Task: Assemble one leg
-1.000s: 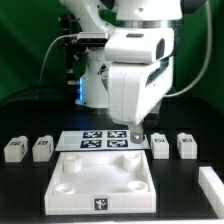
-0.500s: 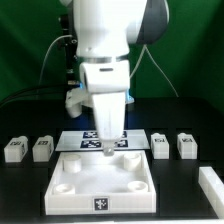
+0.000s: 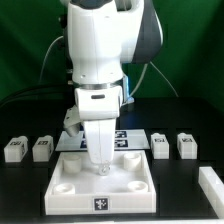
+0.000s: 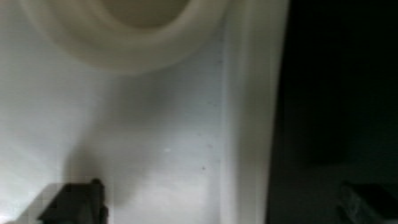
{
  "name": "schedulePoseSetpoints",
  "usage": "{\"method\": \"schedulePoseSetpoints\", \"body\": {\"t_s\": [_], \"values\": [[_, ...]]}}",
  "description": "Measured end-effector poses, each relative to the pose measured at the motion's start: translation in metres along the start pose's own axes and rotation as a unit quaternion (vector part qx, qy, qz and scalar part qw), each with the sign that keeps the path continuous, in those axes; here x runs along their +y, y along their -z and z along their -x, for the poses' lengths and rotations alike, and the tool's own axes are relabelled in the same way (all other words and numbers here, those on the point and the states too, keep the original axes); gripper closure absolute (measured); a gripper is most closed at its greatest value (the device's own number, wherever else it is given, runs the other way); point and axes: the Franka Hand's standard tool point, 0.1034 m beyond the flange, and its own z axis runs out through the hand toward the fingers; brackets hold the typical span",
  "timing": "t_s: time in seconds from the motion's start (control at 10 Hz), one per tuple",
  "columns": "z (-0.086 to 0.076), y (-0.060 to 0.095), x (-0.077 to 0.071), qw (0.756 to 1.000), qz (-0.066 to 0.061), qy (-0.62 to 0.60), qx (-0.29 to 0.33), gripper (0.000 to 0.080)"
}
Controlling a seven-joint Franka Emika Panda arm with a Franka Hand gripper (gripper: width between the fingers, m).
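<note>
- Legs rest on the dark counter, none held: left leg and outer left leg left of the plate; right leg and outer right leg right of it.
- Tool hangs over the plate's far rim, close to its surface; in the wrist view its fingertips are apart with the plate's rim between.
- Marker board lies just far of the plate, partly behind the arm.

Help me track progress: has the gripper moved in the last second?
Yes. The gripper went from over the marker board toward the exterior view's left and nearer, over the plate.
</note>
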Motion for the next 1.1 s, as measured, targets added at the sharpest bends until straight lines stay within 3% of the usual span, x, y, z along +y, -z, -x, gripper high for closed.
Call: {"method": "schedulePoseSetpoints", "body": {"t_s": [0.1,0.3,0.4,0.6,0.7,0.8,1.1], "values": [[0.0007,0.0,-0.0001,1.0,0.0,0.0,0.0,0.015],[0.0022,-0.0001,-0.0002,1.0,0.0,-0.003,0.0,0.0373],[0.0024,-0.0001,-0.0002,1.0,0.0,-0.003,0.0,0.0373],[0.0026,-0.0002,-0.0003,1.0,0.0,-0.004,0.0,0.069],[0.0025,0.0009,0.0013,1.0,0.003,-0.003,0.0,0.069],[0.0025,0.0013,0.0023,1.0,0.006,-0.003,0.0,0.0742],[0.0025,0.0014,0.0026,1.0,0.006,-0.004,0.0,0.0742]]}}
